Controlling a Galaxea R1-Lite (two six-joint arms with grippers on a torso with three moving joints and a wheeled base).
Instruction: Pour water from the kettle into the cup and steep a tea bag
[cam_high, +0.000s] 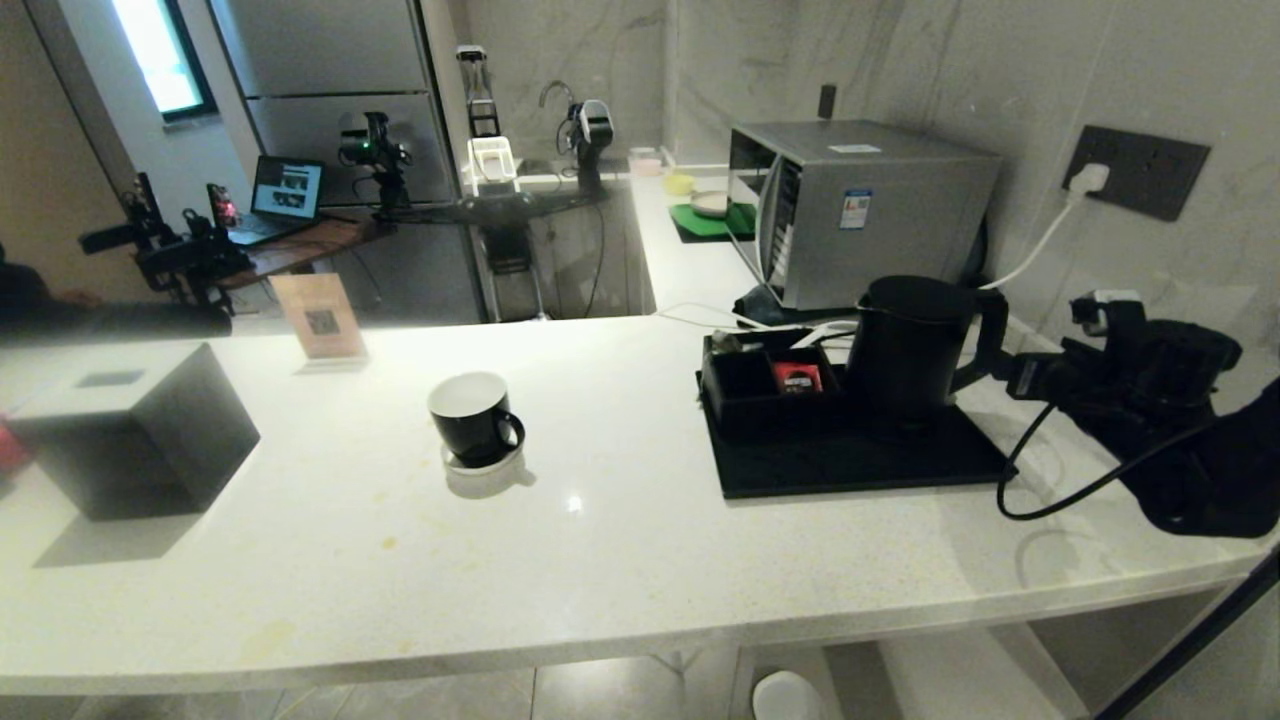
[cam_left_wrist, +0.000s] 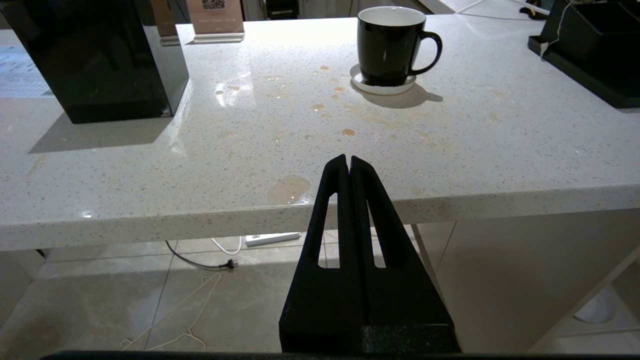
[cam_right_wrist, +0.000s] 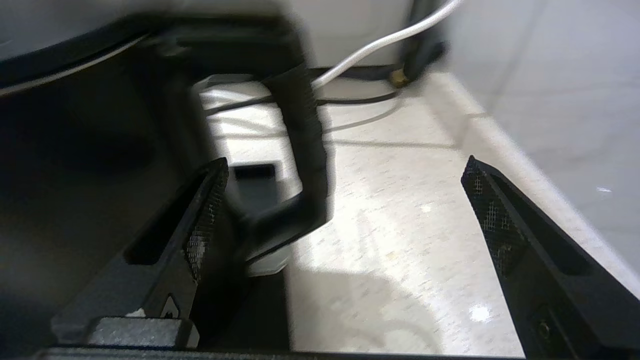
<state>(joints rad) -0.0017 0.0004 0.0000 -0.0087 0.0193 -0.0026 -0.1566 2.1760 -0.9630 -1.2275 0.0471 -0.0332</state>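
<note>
Black kettle (cam_high: 912, 345) stands on its tray (cam_high: 860, 465), handle between the right gripper (cam_right_wrist: 345, 215)'s wide-spread fingers — not clamped. Far off, the cup (cam_left_wrist: 389, 46) sits ahead of the left gripper (cam_left_wrist: 348, 162), fingers pressed together. No lettering reads legibly — only a QR-code card (cam_high: 320, 317).

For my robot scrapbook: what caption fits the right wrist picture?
Open right gripper reaching for the tall matte-black electric kettle's loop handle.

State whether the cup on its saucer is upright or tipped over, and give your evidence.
Upright. The cup stands on its base on the saucer, its white-lined mouth facing up and its handle out to the side.
</note>
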